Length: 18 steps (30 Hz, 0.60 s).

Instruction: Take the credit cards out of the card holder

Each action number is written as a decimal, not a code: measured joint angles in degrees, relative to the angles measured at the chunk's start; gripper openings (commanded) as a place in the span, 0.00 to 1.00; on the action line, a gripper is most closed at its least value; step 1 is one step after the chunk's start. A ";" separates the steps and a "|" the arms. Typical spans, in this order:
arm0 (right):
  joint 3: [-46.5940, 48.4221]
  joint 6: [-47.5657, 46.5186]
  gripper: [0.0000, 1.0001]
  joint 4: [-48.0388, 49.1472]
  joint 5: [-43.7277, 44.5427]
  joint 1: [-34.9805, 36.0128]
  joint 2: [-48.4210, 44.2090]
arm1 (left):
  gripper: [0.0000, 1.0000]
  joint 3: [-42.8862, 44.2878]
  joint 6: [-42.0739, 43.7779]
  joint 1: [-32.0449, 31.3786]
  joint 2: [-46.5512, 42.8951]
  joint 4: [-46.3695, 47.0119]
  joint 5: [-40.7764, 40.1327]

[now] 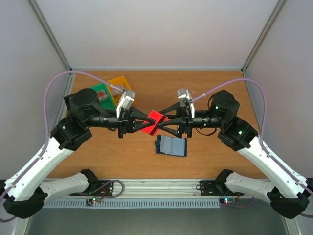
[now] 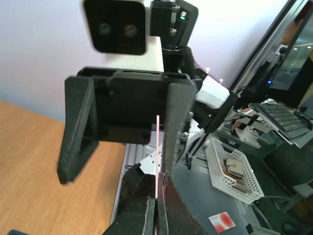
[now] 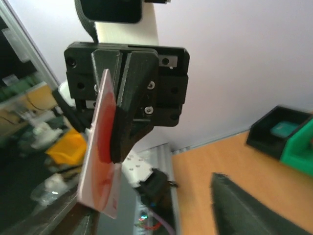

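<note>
Both arms are folded in toward the middle of the table (image 1: pixel 122 154), forearms roughly level, wrists pointing nose to nose. The left gripper (image 1: pixel 145 123) is clamped tight on the red card (image 1: pixel 156 117), holding it up in the air on edge. The right gripper (image 1: pixel 167 125) sits right across from it with its jaws spread wide either side of the card; can't tell if one finger touches it. The card is thin, stiff plastic, bright red from above, but the face the right wrist cam gets is pale with a red blob. The card holder (image 1: pixel 172 146) lies open flat on the wood just below the grippers, navy edge, blue-grey pockets; whether anything's tucked inside is too small to see. The green bin (image 1: pixel 101 93) and yellow bin (image 1: pixel 120 84) are half hidden behind the left arm.
</note>
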 measured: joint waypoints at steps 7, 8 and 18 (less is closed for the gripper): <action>0.94 0.50 0.01 0.63 -6.08 0.13 0.92 | 0.00 -1.07 -2.16 0.31 -0.09 2.25 1.11; 1.11 0.57 0.01 0.61 -6.43 0.15 0.92 | 0.00 -1.09 -2.21 0.37 -0.09 2.29 1.09; 6.86 -7.63 0.01 -13.90 -4.83 0.07 2.05 | 0.46 -0.94 4.17 0.31 -0.04 -9.16 -0.04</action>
